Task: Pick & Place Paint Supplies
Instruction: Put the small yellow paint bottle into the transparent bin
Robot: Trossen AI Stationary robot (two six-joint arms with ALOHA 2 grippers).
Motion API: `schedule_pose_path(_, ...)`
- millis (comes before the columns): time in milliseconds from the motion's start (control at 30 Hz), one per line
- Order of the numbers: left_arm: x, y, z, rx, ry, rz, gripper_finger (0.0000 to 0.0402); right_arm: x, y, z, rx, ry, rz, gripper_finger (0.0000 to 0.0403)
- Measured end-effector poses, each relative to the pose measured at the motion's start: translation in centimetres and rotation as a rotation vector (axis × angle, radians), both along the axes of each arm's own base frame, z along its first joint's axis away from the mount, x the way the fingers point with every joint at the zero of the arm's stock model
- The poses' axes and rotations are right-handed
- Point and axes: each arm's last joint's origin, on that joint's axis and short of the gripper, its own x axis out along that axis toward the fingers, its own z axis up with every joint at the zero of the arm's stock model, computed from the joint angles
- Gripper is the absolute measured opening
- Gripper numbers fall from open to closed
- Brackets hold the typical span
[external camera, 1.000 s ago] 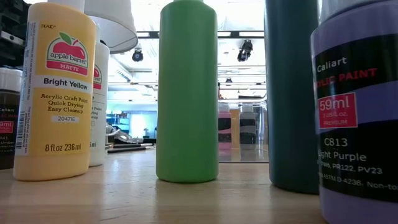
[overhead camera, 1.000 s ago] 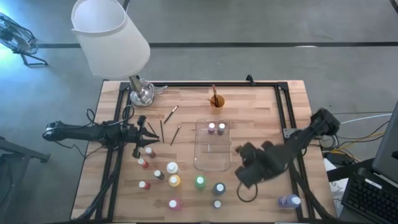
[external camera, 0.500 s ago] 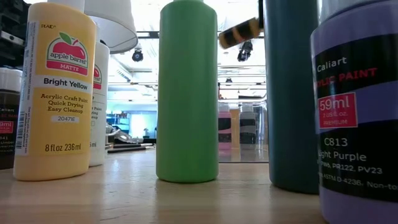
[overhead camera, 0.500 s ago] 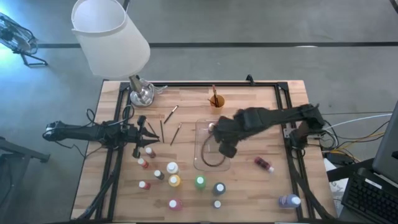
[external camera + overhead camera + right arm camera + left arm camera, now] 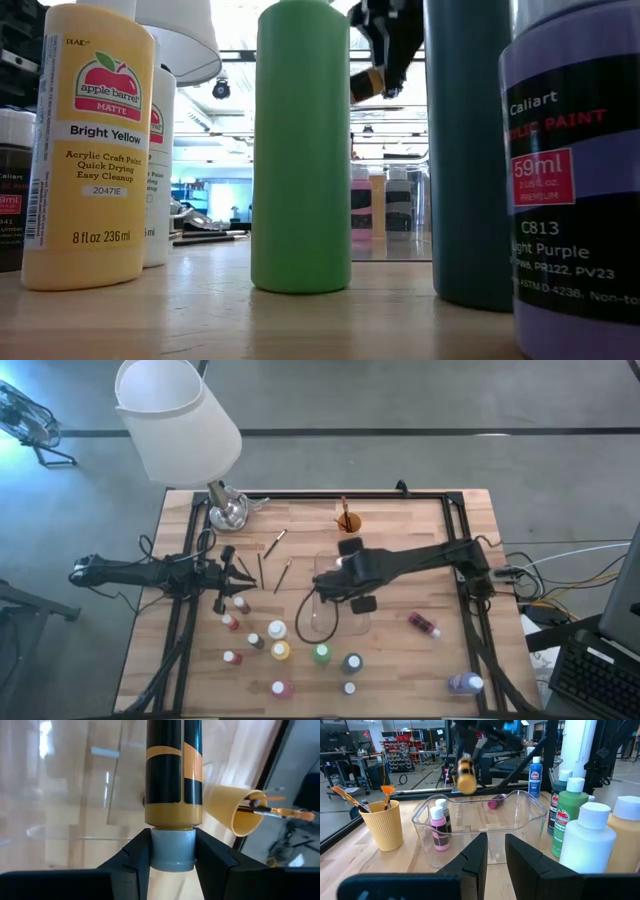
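Right claw point(image 5: 171, 851) around ochre bottle's point(image 5: 173, 780) cap

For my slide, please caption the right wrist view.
Right gripper holds a yellow-and-black paint bottle by its cap above the clear tray.

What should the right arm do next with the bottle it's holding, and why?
Probably lower it and let go. The right claw grips the yellow-and-black bottle by its cap, hanging over the clear tray, where two bottles already stand at one end. The low view shows it well above the table, so it should come down first.
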Motion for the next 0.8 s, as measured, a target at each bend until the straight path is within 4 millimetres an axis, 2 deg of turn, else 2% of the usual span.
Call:
schedule_pose_path(200, 0.0, 0.0, 0.0, 0.000, 0.000, 0.000, 0.0074, -0.1, -0.4, -1.2, -0.110, 0.075, 0.078, 0.0112)
schedule_pose_path(367, 0.0, 0.0, 0.0, 0.000, 0.000, 0.000, 0.0074, -0.5, -0.8, -0.7, -0.355, 0.115, 0.184, 0.0112)
schedule_pose_path(600, 0.0, 0.0, 0.0, 0.000, 0.000, 0.000, 0.0074, -0.7, -0.8, -1.2, -0.822, 0.298, 0.374, 0.0112)
schedule_pose_path(800, 0.0, 0.0, 0.0, 0.000, 0.000, 0.000, 0.0074, -1.3, -0.3, -3.0, -0.890, 0.373, 0.428, 0.0112)
